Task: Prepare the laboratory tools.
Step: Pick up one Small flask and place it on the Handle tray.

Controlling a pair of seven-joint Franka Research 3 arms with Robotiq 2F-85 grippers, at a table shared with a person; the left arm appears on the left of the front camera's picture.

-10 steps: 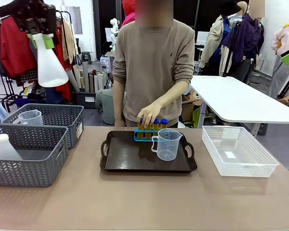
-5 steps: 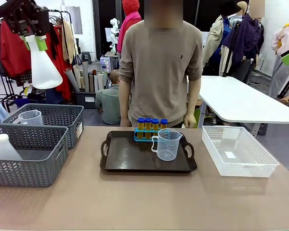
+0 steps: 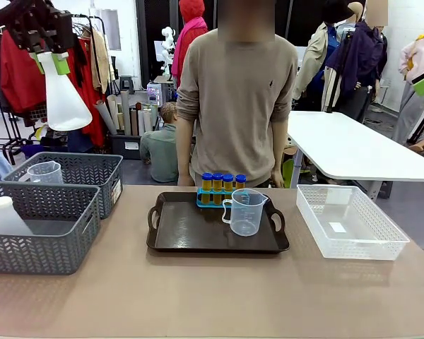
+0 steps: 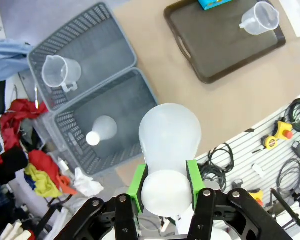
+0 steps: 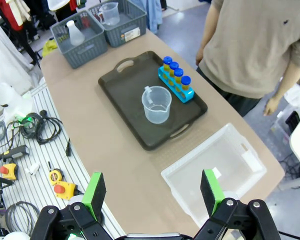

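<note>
- Four small amber-filled tubes (image 3: 222,183) with blue caps stand in a row in a blue rack (image 3: 213,198) at the far edge of the black handled tray (image 3: 187,229), mid-counter (image 3: 219,289).
- One clear measuring beaker (image 3: 245,212) sits on the same tray just in front of the rack, its handle toward the robot's left.
- High over the left end of the counter, the left end effector (image 3: 51,62) is clamped on the neck of a white conical flask (image 3: 62,99), which hangs upright with its wide base down; from the wrist camera the green pads (image 4: 137,181) press both sides of the neck.
- Below it sit two grey baskets (image 3: 39,229): the nearer one holds a second white flask (image 3: 7,217), the farther one a second clear beaker (image 3: 44,172).
- The right end effector (image 5: 152,192) hangs high above the counter, fingers spread wide, gripping nothing.
- An empty-looking clear plastic bin (image 3: 350,222) sits to the right of the tray.
- A person (image 3: 237,99) in a tan sweater stands at the far side, arms down by their sides.
</note>
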